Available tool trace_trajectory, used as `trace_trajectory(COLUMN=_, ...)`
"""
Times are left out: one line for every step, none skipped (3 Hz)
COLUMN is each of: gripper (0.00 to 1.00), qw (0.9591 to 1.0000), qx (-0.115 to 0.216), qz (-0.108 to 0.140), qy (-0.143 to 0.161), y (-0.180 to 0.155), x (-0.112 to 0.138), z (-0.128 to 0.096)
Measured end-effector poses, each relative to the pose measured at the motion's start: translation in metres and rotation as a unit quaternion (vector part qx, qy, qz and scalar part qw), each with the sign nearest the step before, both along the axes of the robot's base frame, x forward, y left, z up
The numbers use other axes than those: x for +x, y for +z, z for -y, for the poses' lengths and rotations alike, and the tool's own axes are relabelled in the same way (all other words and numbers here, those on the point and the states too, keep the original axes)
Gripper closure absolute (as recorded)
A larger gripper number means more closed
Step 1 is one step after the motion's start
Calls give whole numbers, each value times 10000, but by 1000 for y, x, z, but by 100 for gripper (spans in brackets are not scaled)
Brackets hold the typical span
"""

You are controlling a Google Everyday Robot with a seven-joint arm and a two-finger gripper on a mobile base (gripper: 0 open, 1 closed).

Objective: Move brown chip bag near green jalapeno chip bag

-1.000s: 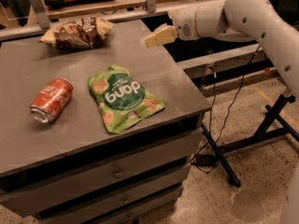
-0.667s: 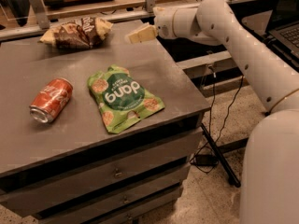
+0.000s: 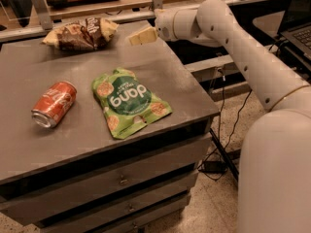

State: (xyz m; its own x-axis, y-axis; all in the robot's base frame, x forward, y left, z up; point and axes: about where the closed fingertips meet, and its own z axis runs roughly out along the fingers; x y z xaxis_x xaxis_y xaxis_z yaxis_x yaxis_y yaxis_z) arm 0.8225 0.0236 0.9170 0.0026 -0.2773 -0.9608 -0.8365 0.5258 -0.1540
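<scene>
Grey and flat, the worktop [image 3: 29, 72] fills most of the view. It sits on top of a stack of drawers [image 3: 121, 181]. Behind it runs a pale wooden shelf [image 3: 87, 6] with metal posts.

On the left side of the worktop a red soda can [image 3: 54, 104] lies on its side. Its silver end points to the front left.

Far back, near the back left corner, is the brown chip bag [image 3: 80, 33]. It is dark and crumpled, with yellowish ends and white letters. It lies on the worktop and nothing is holding it.

In the middle of the worktop is the green jalapeno chip bag [image 3: 129, 103]. It lies flat, and its white letters look upside down from this side. Little round crackers are drawn on it. The can is near it on the left. The brown bag is well apart from it, further back.

Next comes the claw [image 3: 141, 35]. It is tan and points left, toward the brown bag. It hangs over the back of the worktop, just beside the right end of that bag, and there is a small gap between them. I cannot tell if the claw is open or closed. It holds nothing.

A thick white arm [image 3: 243, 52] comes in from the right. It bends down to a big round white part [image 3: 277, 178] in the front right corner.

Black cables [image 3: 221, 144] lie on the speckled floor [image 3: 214, 212] beside the drawers. At the far right top, a laptop [image 3: 299, 18] sits on a dark desk.
</scene>
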Motion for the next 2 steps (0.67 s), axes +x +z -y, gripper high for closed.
trace_trajectory(gripper=0, qw=10000, qx=49, qz=17, qy=-55, y=-8, x=22, z=-23)
trace_trajectory(gripper=0, qw=9998, qx=44, qz=113, qy=-166, y=-5, x=33, z=-36)
